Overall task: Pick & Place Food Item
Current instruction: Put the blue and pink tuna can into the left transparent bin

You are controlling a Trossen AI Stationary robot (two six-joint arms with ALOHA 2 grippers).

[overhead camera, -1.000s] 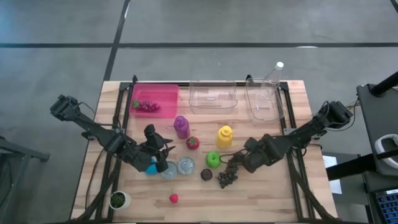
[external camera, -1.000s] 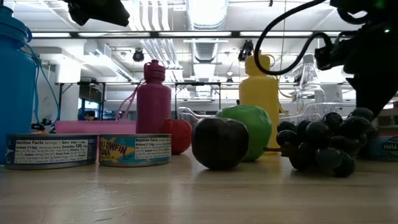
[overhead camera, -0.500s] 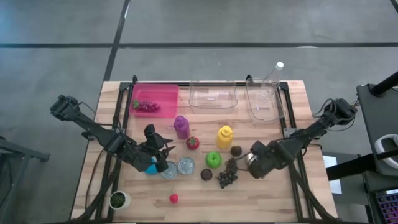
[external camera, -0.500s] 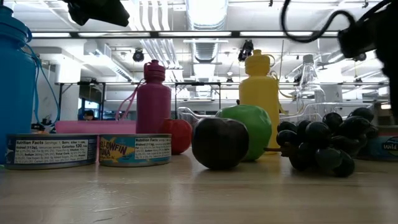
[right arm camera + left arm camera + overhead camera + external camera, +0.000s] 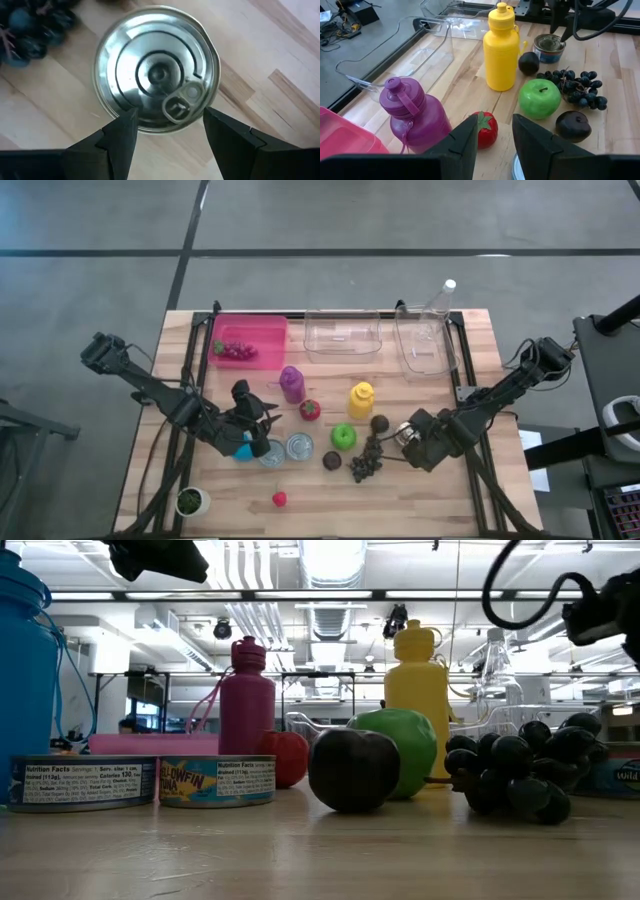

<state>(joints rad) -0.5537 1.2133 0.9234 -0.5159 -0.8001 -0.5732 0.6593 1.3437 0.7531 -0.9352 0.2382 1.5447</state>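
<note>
A silver tin can [image 5: 157, 70] with a ring-pull lid stands upright on the wooden table [image 5: 440, 500], right of a bunch of dark grapes [image 5: 365, 463]. My right gripper [image 5: 170, 117] hangs over the can [image 5: 404, 434], pointing down and open. Its two fingers stand apart above the lid's rim and touch nothing. My left gripper [image 5: 495, 125] waits open and empty at the table's left middle [image 5: 262, 420], above two more tins [image 5: 300, 446]. It looks toward a red tomato-like fruit [image 5: 482, 129].
A green apple [image 5: 343, 436], a dark plum [image 5: 332, 461], another dark fruit [image 5: 380, 422], a yellow bottle [image 5: 361, 399], a purple bottle [image 5: 292, 383] and a blue bottle [image 5: 243, 448] crowd the middle. A pink bin [image 5: 248, 340] and two clear bins [image 5: 343, 333] line the far edge.
My right gripper has moved toward the table's right edge, from above the grapes and the dark fruit to above the tin can, and its wrist has rolled. The dark fruit and the can have come into sight in the high view. Nothing on the table has moved.
</note>
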